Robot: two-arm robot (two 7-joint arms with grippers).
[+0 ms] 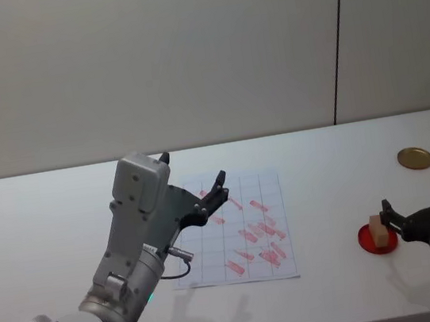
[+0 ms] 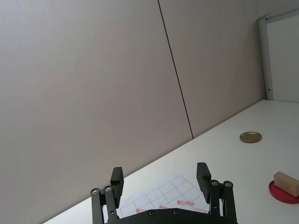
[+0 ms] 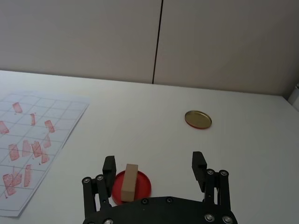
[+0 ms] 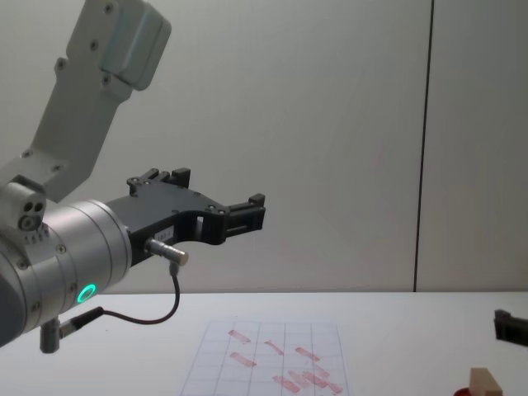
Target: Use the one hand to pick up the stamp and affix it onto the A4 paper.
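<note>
The stamp (image 1: 379, 231), a small tan wooden block, stands on a red ink pad (image 1: 367, 240) at the right of the table. My right gripper (image 1: 413, 199) is open just right of it and holds nothing. In the right wrist view the stamp (image 3: 130, 182) sits low, close to one finger of the right gripper (image 3: 154, 159). The A4 paper (image 1: 214, 267) lies flat at mid-table, gridded and covered with several reddish marks. Raised above the paper's left part is my left gripper (image 1: 192, 170), open and empty; the left gripper (image 2: 160, 171) points toward the wall, with the stamp (image 2: 286, 183) far off.
A round gold disc (image 1: 414, 158) lies at the far right, beyond the ink pad. The white table (image 1: 49, 232) ends at a grey wall close behind. The left arm's body stands tall over the near left.
</note>
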